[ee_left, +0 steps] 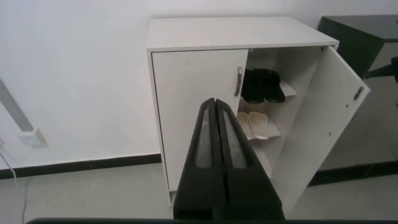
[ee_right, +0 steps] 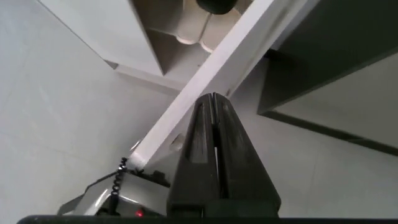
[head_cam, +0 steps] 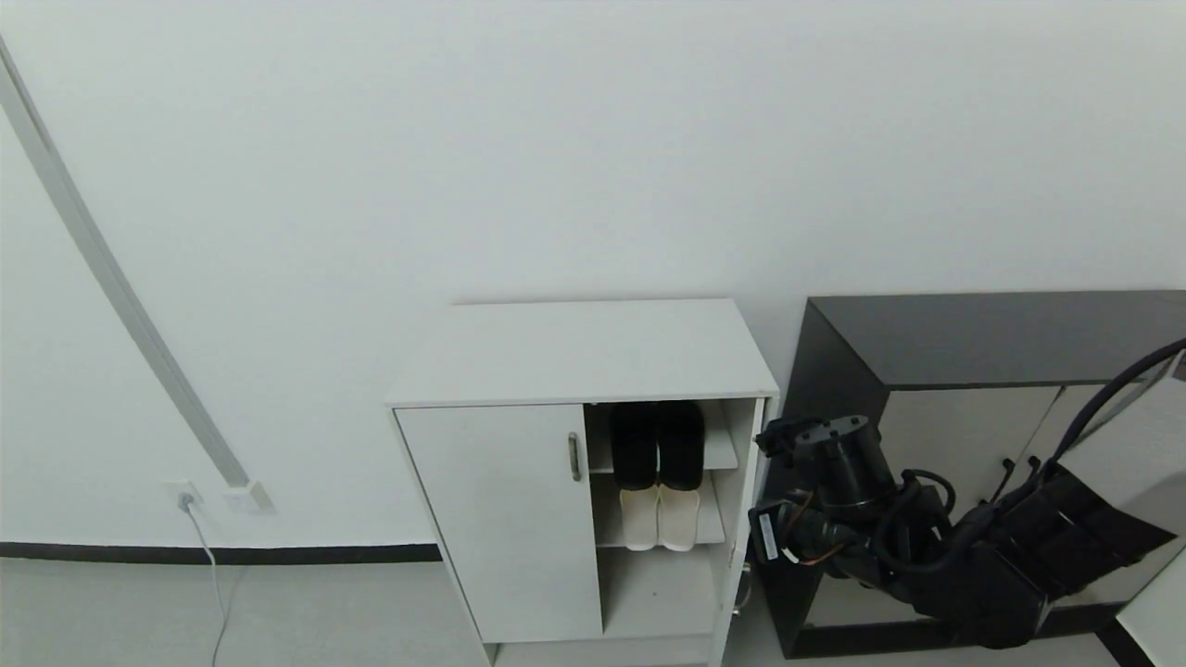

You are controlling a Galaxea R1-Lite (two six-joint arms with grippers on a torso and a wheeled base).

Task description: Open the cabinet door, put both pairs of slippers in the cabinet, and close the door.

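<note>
The white cabinet [head_cam: 584, 352] stands against the wall with its left door [head_cam: 505, 519] shut and its right door [head_cam: 744, 528] swung open, seen edge-on. Black slippers [head_cam: 658, 445] lie on the upper shelf and cream slippers [head_cam: 660, 517] on the shelf below. My right arm [head_cam: 834, 463] is low, just right of the open door. The right gripper [ee_right: 214, 98] is shut and empty, its tips at the door's edge [ee_right: 186, 106]. My left gripper [ee_left: 215, 102] is shut and empty, held back in front of the cabinet [ee_left: 236, 31], whose open door [ee_left: 329, 118] faces it.
A black cabinet [head_cam: 1001, 338] stands close to the right of the white one, behind the open door. A wall socket with a cable [head_cam: 185, 496] is low on the left wall. Bare floor [head_cam: 278, 611] lies left of the cabinet.
</note>
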